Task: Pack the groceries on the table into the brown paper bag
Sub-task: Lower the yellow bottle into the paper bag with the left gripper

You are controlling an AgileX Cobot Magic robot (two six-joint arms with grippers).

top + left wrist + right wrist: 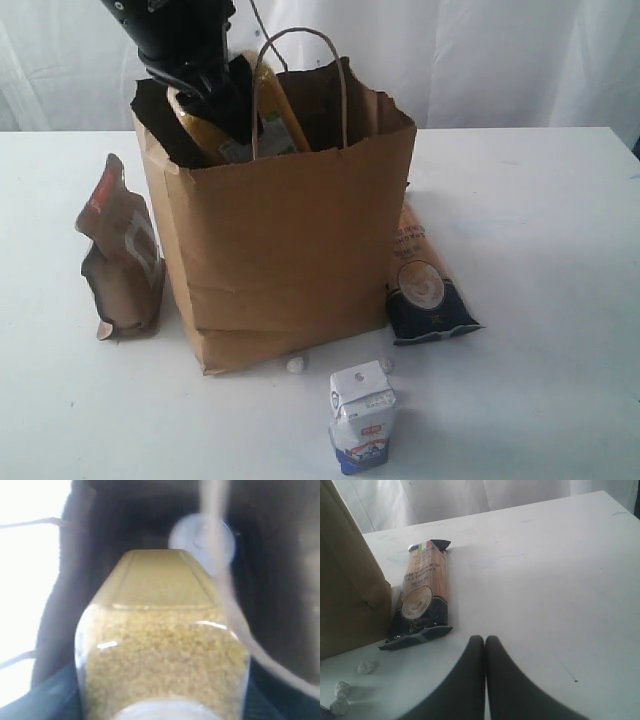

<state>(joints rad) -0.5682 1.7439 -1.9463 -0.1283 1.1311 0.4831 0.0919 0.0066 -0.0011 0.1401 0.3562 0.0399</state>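
Observation:
The brown paper bag (290, 230) stands open in the middle of the table (540, 220). My left gripper (222, 95) reaches into its mouth, shut on the white-capped yellow grain bottle (278, 108), which is partly below the rim. In the left wrist view the bottle (160, 650) fills the frame, with a silver lid (196, 536) deep inside the bag. My right gripper (485, 640) hangs shut and empty over the table near the long orange-navy packet (420, 597). A dark-brown pouch (122, 255) stands left of the bag. The small white-blue carton (361, 415) stands in front.
The packet (422, 280) lies against the bag's right side. Small white pebbles (296, 365) lie at the bag's front foot and show in the right wrist view (366, 666). A white curtain (500, 60) hangs behind the table.

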